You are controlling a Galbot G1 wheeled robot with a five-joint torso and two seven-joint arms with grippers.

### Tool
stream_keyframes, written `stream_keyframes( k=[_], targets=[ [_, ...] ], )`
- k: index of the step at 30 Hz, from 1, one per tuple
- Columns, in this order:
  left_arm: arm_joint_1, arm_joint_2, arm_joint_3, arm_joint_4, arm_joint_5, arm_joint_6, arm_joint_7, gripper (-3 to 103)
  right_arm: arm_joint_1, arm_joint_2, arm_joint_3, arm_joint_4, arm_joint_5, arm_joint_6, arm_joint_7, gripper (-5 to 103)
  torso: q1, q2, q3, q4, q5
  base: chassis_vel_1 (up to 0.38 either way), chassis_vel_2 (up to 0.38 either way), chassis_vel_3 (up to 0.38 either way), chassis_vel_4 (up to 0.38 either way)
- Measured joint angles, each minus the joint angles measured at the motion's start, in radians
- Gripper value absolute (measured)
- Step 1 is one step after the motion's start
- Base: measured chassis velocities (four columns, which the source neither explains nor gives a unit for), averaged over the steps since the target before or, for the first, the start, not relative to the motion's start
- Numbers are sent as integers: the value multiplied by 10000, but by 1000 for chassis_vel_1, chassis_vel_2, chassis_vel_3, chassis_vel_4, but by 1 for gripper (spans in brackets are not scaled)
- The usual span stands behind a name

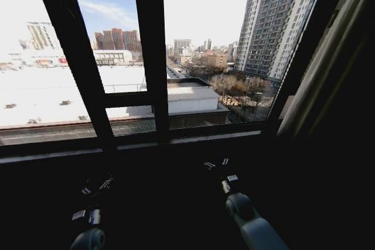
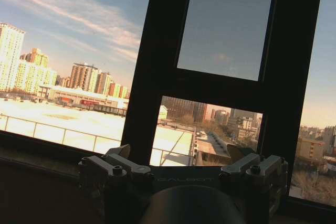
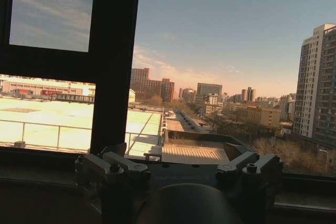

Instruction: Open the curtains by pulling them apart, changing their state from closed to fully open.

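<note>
Two grippers hang low before a bare window, both in deep shadow. Nearest the head camera, the left gripper [image 1: 94, 188] sits below the sill, its fingers [image 2: 122, 151] spread wide with nothing between them; the wrist camera looks out through that gap at the glass. Beside it, apart from it, the right gripper [image 1: 215, 163] is likewise spread, fingertips [image 3: 116, 149] empty and pointed toward the window (neither gripper touches fabric or frame). Just beyond both sets of fingers runs the dark sill [image 1: 135, 147], and above it rise the black window frame bars [image 1: 151, 51], one thick upright standing ahead of the space between the grippers and a slanted one farther to the left gripper's outer side. Well off to the right gripper's outer side, a narrow band of pale, pleated curtains [image 1: 328, 68] is gathered against the window's edge, leaning along the frame, with dark drape [image 1: 357, 115] beyond it. Past the glass, farthest from the fingers, lie a snow-white flat rooftop [image 1: 53, 89], bare trees, a tall grey apartment tower [image 1: 278, 19] and a distant skyline under blue sky.
</note>
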Motion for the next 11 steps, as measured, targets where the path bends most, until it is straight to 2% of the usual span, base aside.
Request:
stream_keyframes(
  k=[5, 11],
  targets=[
    [4, 0, -3, 0, 1, 0, 0, 100, -3, 0, -1, 1, 0, 0, 0, 100, -16, 12, -7, 0, -2, 189, -158, -192, 174],
    [1, 0, 0, 0, 1, 0, -2, 100, -2, 0, -1, 0, 0, 0, 0, 100, -4, 1, 0, -1, 1, 22, -13, -35, 33]
  ],
)
